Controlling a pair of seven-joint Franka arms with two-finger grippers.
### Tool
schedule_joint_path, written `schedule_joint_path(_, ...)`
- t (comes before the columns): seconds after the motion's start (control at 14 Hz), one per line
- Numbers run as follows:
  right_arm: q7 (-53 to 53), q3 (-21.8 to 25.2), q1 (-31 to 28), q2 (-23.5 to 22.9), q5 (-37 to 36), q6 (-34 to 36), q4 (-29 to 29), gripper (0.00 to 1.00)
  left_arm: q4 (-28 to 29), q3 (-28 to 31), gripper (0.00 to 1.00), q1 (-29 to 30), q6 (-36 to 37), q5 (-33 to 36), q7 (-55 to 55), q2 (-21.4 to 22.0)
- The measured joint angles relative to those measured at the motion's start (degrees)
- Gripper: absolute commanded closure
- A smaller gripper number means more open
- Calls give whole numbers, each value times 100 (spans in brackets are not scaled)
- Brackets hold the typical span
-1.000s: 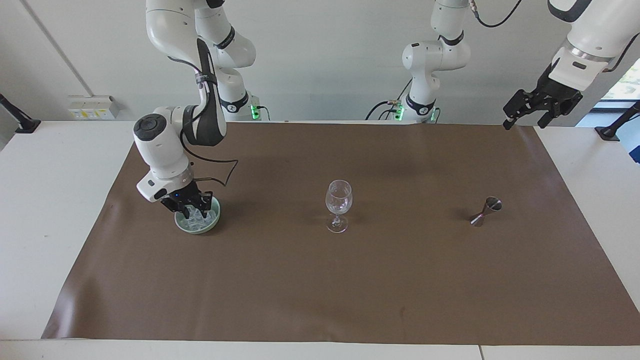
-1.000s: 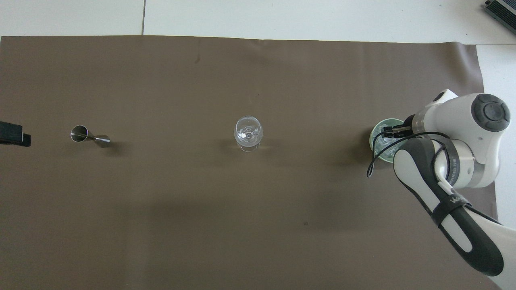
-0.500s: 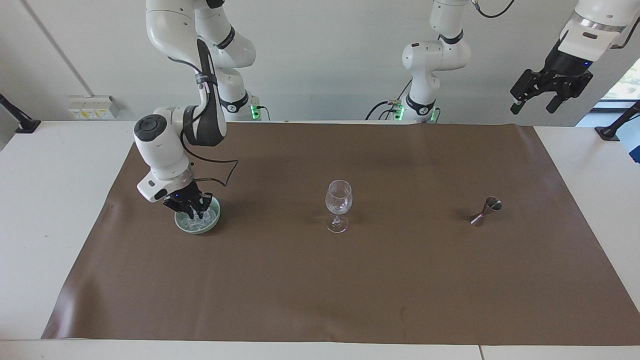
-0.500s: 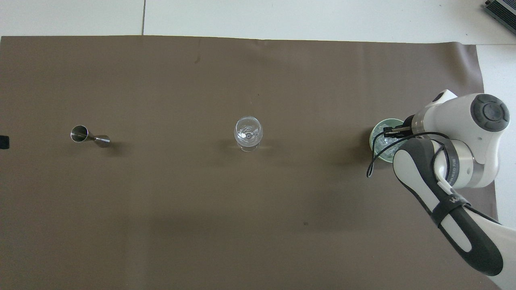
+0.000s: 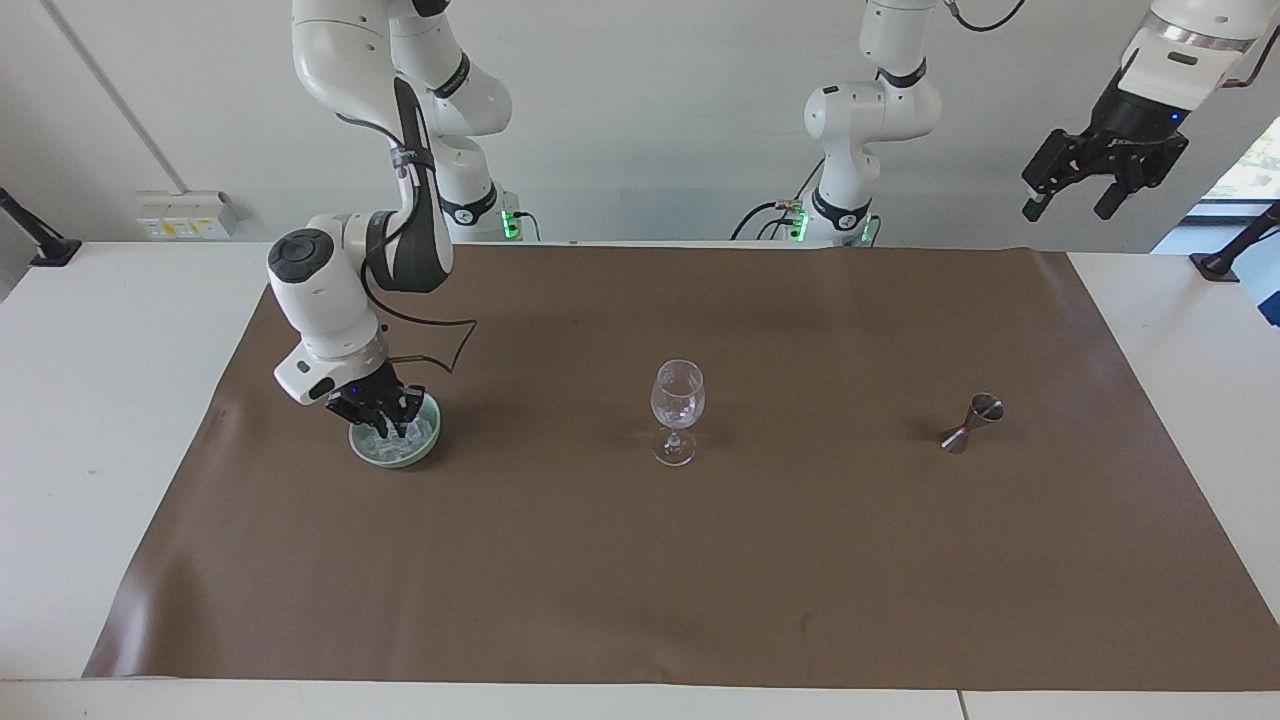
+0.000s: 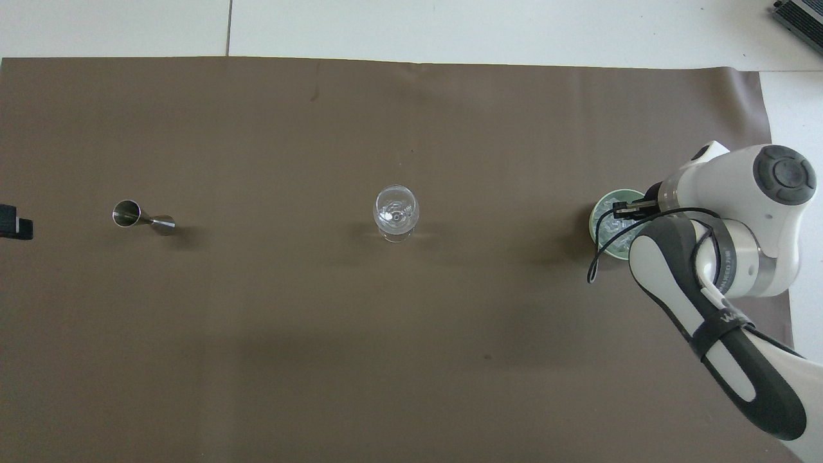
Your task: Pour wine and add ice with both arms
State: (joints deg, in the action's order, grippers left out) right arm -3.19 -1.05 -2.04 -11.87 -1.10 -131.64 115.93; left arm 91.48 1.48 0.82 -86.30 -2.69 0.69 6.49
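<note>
the brown mat (image 5: 640, 560) covers most of the table and everything sits on it. the right arm (image 5: 330, 300) bends down at its own end of the table, and the right gripper (image 5: 385, 425) is down inside the green bowl (image 5: 428, 447), in among the ice (image 5: 405, 440). a second ago its fingers stood apart over the cubes; now they are pressed together in the heap. i'd guess they have nipped a cube, though i can't make out one between the tips, so that stays a guess. the left arm (image 5: 1185, 50) has barely moved over the last second, and the left gripper (image 5: 1075, 190) still hangs high past the mat's corner at its own end, fingers spread and holding nothing; it waits. the wine glass (image 5: 677, 410) stands upright in the middle of the mat, well apart from the bowl. the little steel jigger (image 5: 972, 422) stands upright toward the left arm's end, untouched. so the ice step looks to be at the grab: if a cube is caught, it has to be lifted clear of the bowl and carried over to the glass.
</note>
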Motion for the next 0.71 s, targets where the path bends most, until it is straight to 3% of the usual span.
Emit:
schedule_joint_path(0.36,185,-33,1,89,10,538,-564,100,-1,22,0,12,-303,48,-107,-376)
schedule_joint_path(0.71,1023,-409,13,335,10,1078,-1129,100,47,-16,0,-13,-720,113,-379,-665)
